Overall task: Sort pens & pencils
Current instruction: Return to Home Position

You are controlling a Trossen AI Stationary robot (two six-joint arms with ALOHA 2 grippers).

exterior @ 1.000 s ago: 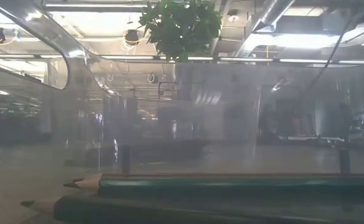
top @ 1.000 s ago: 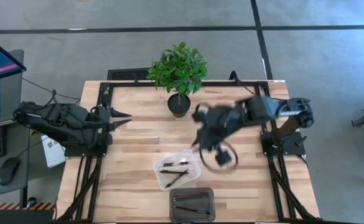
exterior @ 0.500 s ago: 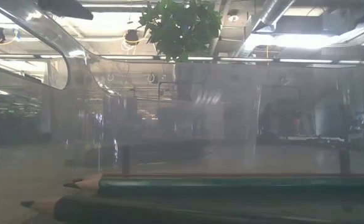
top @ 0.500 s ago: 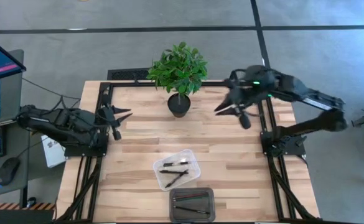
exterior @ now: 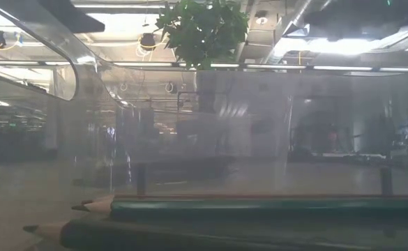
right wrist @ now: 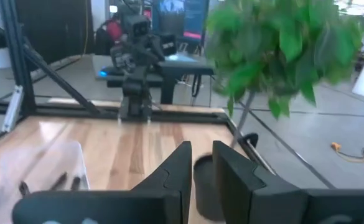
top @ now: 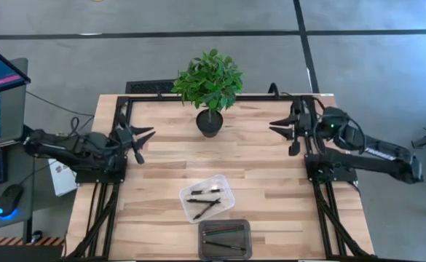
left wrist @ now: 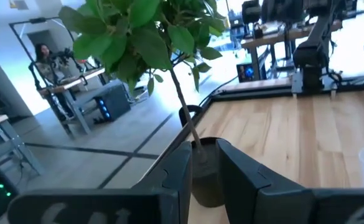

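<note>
The pens (top: 205, 199), short black sticks, lie in a clear tray (top: 222, 182) on the near middle of the table. The slim greenish and reddish pencils (top: 224, 238) lie in a dark tray (top: 202, 240) at the near edge. The low view shows the pencils (exterior: 259, 208) close up, lying flat. My left gripper (top: 146, 141) hovers open at the table's left side, also seen as my left gripper (left wrist: 205, 152). My right gripper (top: 280, 135) hovers open at the far right, seen too as my right gripper (right wrist: 201, 152). Neither holds anything.
A potted plant (top: 209, 87) stands at the far middle of the table, between both grippers, its dark pot (left wrist: 205, 174) straight ahead of the left fingers. Black frame rails run along the table's left, right and far edges. Bare wood lies between the plant and the trays.
My right arm has drawn back from just right of the clear tray, swinging up and toward the far right edge, then folding down there. My left gripper has shifted only slightly. The pens and pencils have stayed in their trays.
</note>
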